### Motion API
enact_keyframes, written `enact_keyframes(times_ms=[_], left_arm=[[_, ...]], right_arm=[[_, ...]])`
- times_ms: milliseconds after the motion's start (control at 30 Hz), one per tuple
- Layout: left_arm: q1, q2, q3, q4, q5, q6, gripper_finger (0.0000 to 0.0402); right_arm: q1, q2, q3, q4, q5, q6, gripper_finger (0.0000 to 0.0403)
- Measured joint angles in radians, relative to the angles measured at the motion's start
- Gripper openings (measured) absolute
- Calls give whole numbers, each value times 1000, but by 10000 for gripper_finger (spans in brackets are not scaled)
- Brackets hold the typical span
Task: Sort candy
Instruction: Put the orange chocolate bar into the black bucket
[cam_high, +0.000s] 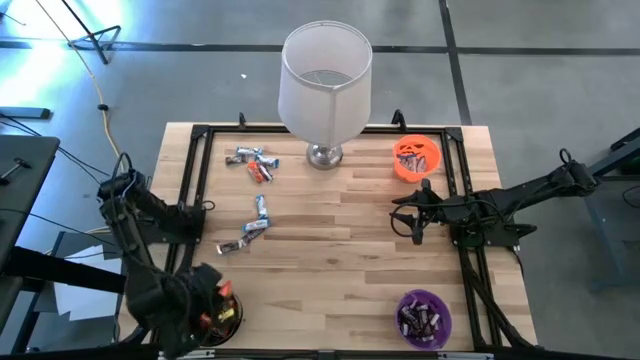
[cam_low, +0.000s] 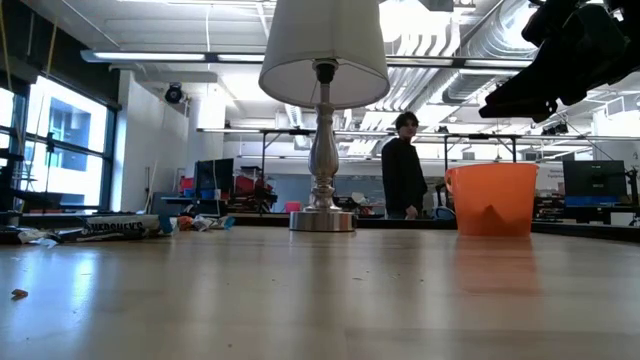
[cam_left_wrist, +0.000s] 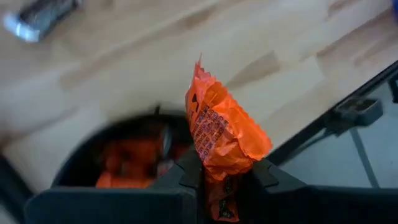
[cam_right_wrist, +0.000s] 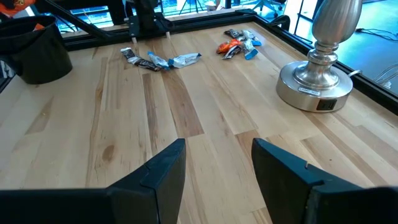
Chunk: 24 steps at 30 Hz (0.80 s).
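Orange candy held over the black bowl

An orange-wrapped candy bar (cam_left_wrist: 222, 134) is pinched upright by the left gripper (cam_left_wrist: 225, 177), directly above the black bowl (cam_left_wrist: 87, 162).

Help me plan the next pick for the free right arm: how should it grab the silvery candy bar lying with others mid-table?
Grip the silvery candy bar across its narrow middle, coming straight down from above. It lies flat on the table, up against other candy, but the open right gripper can probably straddle it; the crimped ends look flimsier to pinch.
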<state>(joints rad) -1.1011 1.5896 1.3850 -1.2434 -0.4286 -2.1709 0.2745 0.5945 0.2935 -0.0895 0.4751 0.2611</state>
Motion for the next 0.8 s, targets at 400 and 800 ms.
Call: enact_keyframes(times_ms=[400,800], left_arm=[[-44,55,3,-44,95,-226,91],[25,48,3,-190,-49,-34,196]], right_arm=[[0,0,0,0,0,0,180],[0,0,0,0,0,0,180]])
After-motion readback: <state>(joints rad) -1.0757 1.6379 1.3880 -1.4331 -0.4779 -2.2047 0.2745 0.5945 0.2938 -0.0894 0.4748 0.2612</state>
